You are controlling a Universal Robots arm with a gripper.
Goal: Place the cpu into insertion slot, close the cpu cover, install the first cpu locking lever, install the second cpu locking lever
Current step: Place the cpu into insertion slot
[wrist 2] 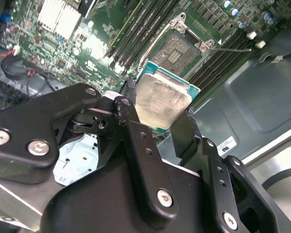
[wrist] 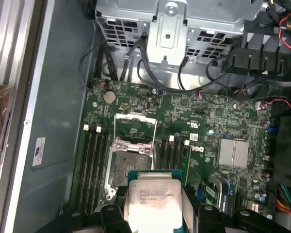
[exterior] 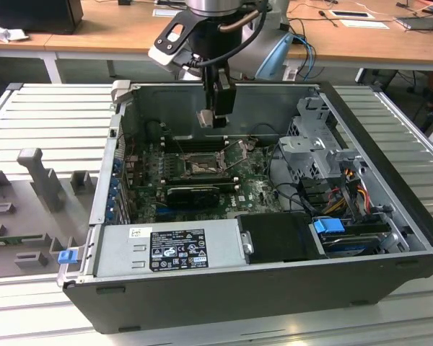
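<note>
My gripper (exterior: 211, 119) hangs inside the open computer case, shut on the cpu (exterior: 208, 119), a flat square chip with a pale silver top. In both wrist views the cpu (wrist 2: 162, 102) (wrist: 153, 201) sits clamped by its edges between the black fingers (wrist 2: 131, 97). The chip is held in the air above the green board, apart from it. The insertion slot (wrist: 131, 164) (wrist 2: 182, 51) (exterior: 198, 167) lies bare below, its pin field showing. The cpu cover (wrist: 136, 127) is flipped open, away from the socket. Thin locking levers (exterior: 238, 148) stand raised beside the socket.
Long black memory slots (wrist: 94, 160) flank the socket on both sides. A black graphics card (exterior: 193, 193) lies just in front of it. A silver heatsink (wrist: 234, 153), a metal drive cage (exterior: 317, 144) with cables and the power supply (exterior: 173, 249) crowd the case.
</note>
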